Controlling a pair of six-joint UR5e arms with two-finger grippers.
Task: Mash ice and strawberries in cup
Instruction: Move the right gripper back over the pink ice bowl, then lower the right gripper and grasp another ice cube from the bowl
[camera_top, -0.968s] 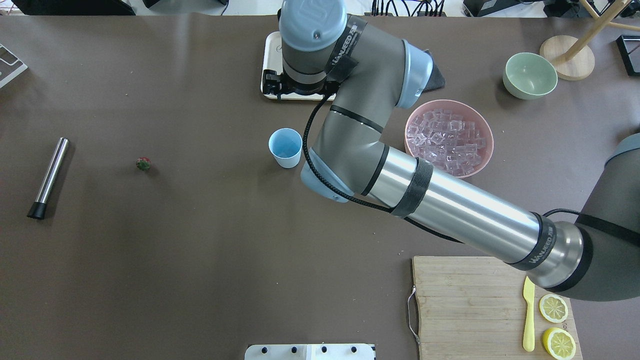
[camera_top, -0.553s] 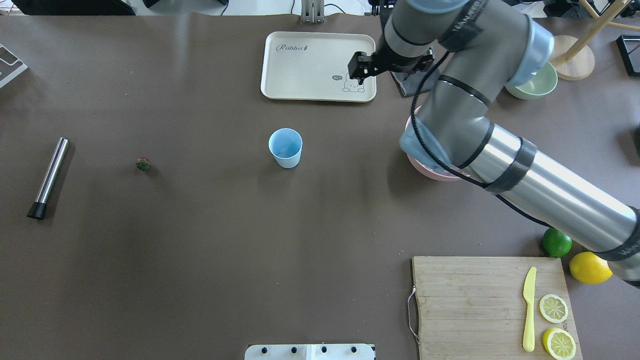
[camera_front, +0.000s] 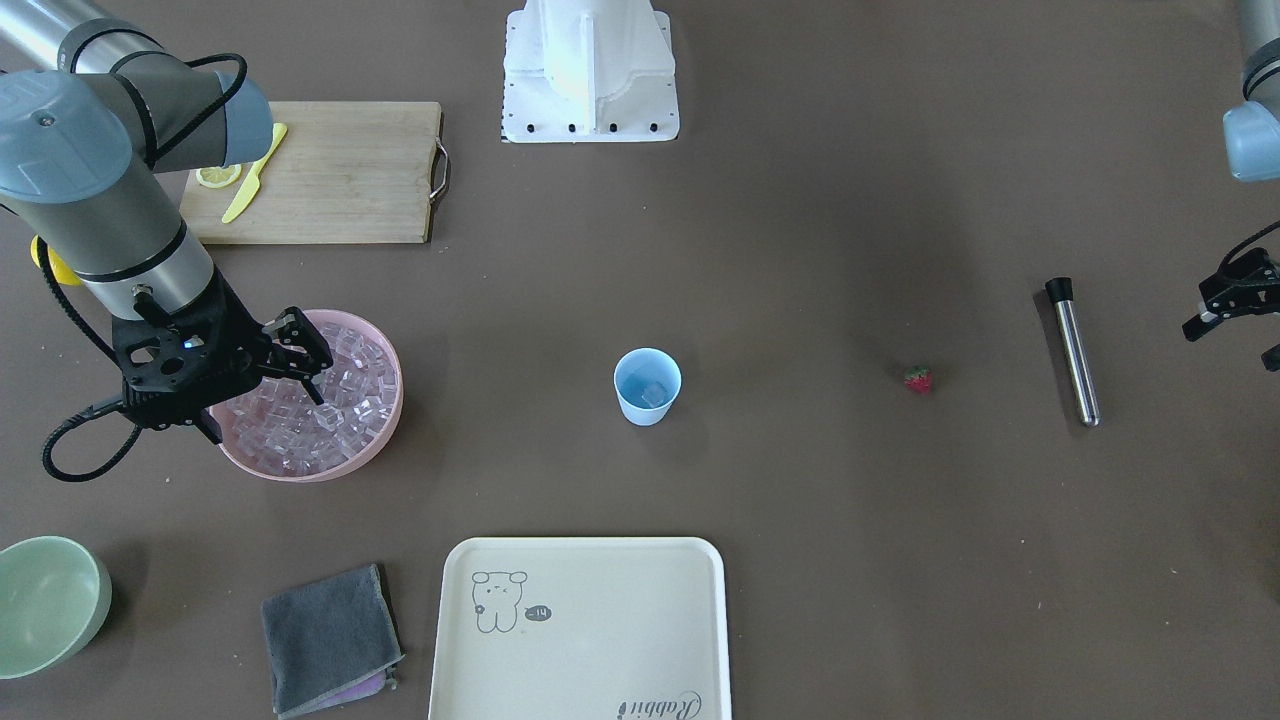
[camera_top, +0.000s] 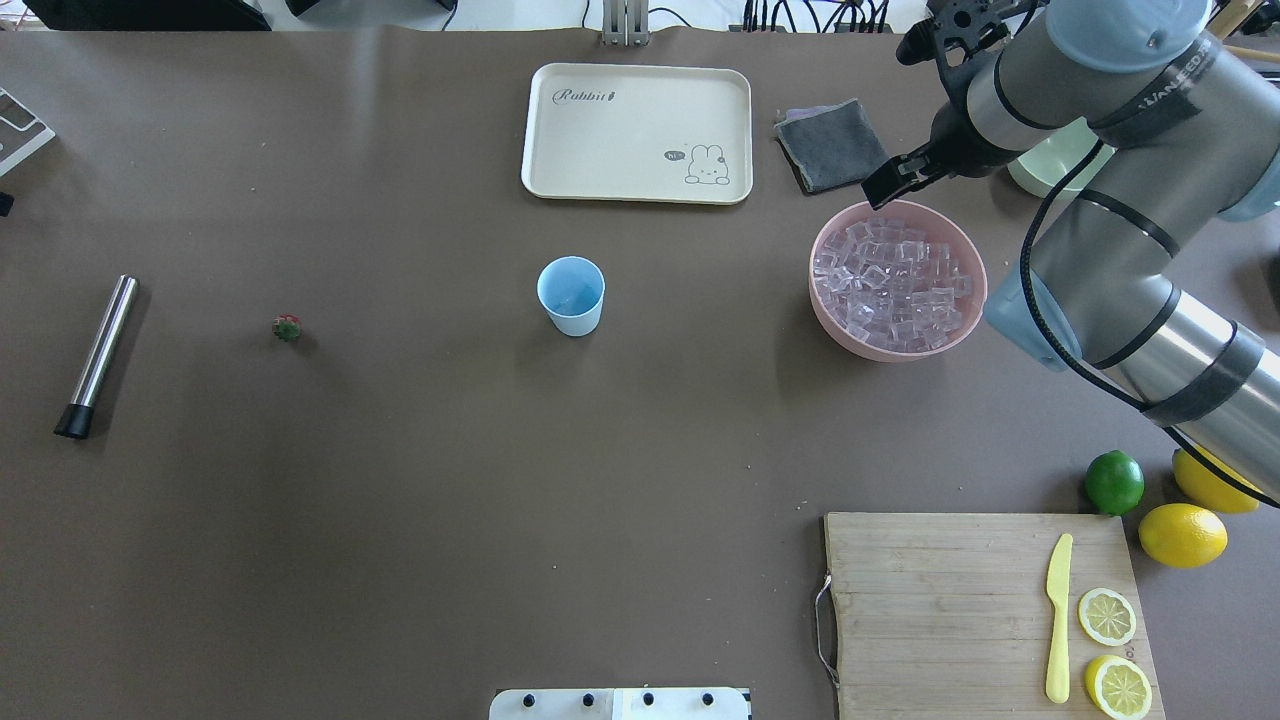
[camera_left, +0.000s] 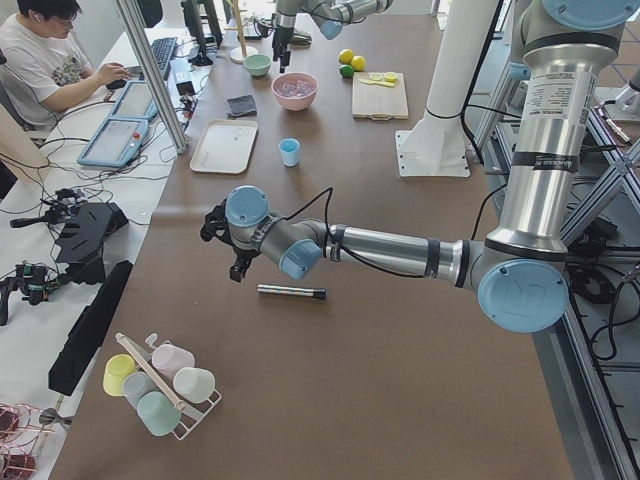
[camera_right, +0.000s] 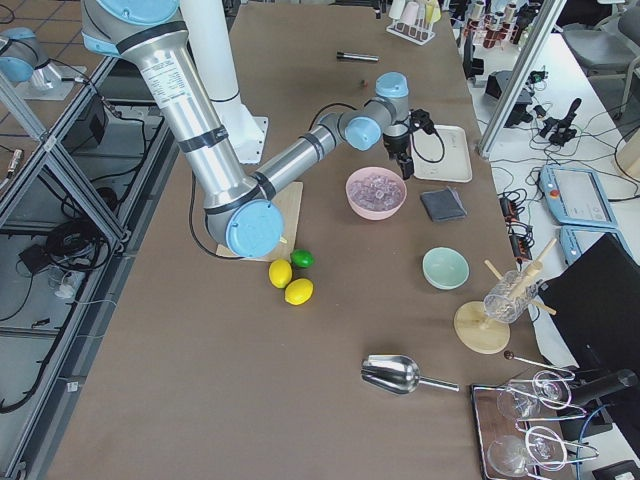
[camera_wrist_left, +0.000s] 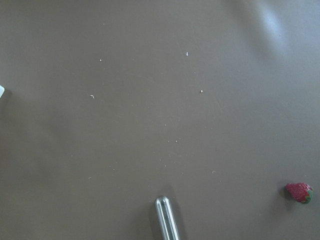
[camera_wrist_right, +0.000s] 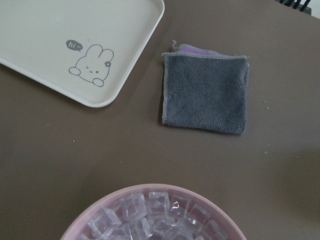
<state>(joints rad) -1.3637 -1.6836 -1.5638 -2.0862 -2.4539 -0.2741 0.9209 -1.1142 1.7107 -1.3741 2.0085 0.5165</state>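
- Right end effector (camera_front: 312, 372) hangs over the ice (camera_top: 893, 283) in the pink bowl (camera_top: 835, 330), fingers spread, empty.
- Left end effector (camera_front: 1232, 345) is spread wide, empty, near the steel rod (camera_top: 97, 355).
- The cup (camera_top: 571, 296) stands mid-worktop; the strawberry (camera_top: 287, 328) lies between it and the rod.

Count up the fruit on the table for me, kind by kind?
Whole lemons: 2
Cut lemon pieces: 2
Lime: 1
Strawberry: 1
Total: 6
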